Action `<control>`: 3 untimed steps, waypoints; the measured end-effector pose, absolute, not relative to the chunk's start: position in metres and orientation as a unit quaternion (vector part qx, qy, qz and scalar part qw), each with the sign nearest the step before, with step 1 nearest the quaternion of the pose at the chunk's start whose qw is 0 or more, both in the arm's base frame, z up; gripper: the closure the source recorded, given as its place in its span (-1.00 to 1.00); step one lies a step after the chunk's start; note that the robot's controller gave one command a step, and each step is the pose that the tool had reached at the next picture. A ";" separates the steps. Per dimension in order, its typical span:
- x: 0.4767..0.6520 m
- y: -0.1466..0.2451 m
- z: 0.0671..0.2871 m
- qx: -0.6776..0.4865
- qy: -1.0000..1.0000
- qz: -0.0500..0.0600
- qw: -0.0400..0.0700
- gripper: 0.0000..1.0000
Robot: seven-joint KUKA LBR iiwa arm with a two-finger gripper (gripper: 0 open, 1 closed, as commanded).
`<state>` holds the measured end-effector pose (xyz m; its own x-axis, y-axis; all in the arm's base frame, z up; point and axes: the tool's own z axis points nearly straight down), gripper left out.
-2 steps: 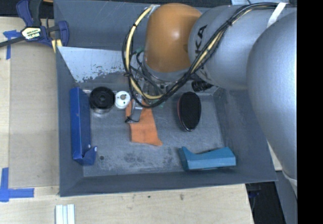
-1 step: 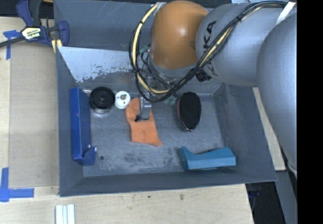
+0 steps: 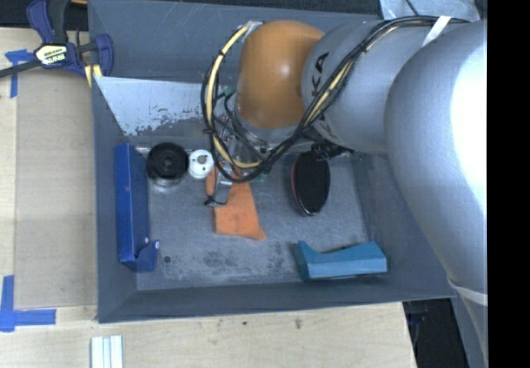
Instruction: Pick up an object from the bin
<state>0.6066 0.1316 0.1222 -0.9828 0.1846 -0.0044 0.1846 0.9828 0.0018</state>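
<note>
Grey bin (image 3: pixel 103 225), contents listed left to right.
- Long blue bar (image 3: pixel 124 196): lay well left of the claw, along the wall.
- Black round lid (image 3: pixel 167 162): sat left of the claw.
- Small white cap (image 3: pixel 199 164): sat just left of the claw.
- Claw (image 3: pixel 217 186): hung low at the upper-left corner of a flat orange pad (image 3: pixel 240 213); whether it was apart or together could not be told.
- Black oval disc (image 3: pixel 309 184): lay right of the claw.
- Blue wedge block (image 3: pixel 341 261): lay farther right, by the near wall.
</note>
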 end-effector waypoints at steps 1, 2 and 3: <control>0.613 0.106 0.096 0.119 0.993 0.000 0.001 -1.00; 0.627 0.090 0.083 0.113 0.994 0.001 0.003 1.00; 0.627 0.090 0.083 0.113 0.994 0.001 0.003 1.00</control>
